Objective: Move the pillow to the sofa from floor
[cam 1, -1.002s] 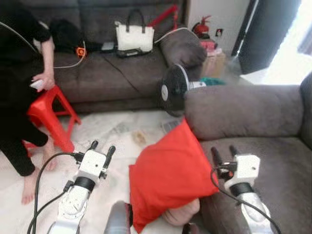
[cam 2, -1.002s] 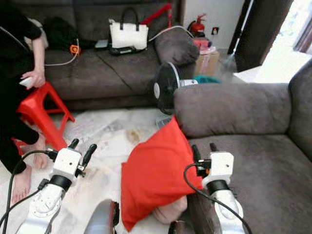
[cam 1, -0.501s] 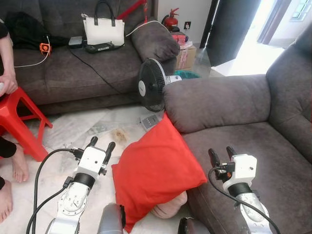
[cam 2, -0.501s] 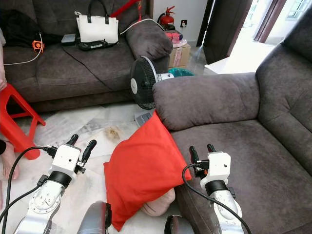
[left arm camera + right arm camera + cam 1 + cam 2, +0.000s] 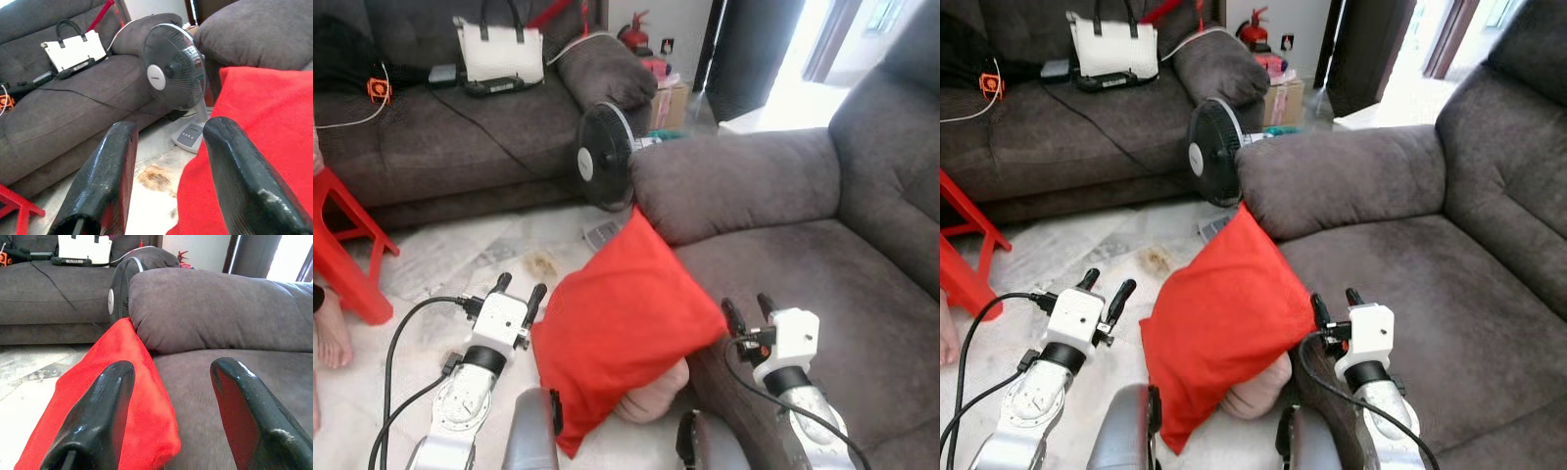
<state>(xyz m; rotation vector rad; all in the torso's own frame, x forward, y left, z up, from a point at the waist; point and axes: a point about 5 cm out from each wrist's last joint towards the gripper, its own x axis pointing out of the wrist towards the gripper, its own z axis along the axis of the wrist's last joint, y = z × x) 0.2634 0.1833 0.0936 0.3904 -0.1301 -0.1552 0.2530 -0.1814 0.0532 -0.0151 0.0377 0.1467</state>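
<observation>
Right now the red pillow (image 5: 622, 328) leans tilted against the front of the near grey sofa (image 5: 842, 284), its upper corner resting against the front end of the armrest (image 5: 734, 181) and one corner lapping onto the seat edge, while its lower part hangs down toward the marble floor (image 5: 460, 259); under it I can make out a pale rounded thing (image 5: 651, 401) that seems to prop it up, which would explain the slant. My left gripper (image 5: 517, 292) is held just left of the pillow, fingers spread wide with nothing between them, and my right gripper (image 5: 749, 305) is raised over the seat cushion just right of it, likewise spread and empty. I judge the two are set on either side so I can close in and squeeze the pillow between them, since it looks too broad and soft for one pinch. The seat is plain and flat, good for setting it down. Beyond the pillow a black standing fan (image 5: 604, 168) sits on the floor near the armrest, close enough to bump. Farther off, a second sofa (image 5: 450, 147) carries a white handbag (image 5: 499, 51), and a red stool (image 5: 347, 245) stands at far left.
</observation>
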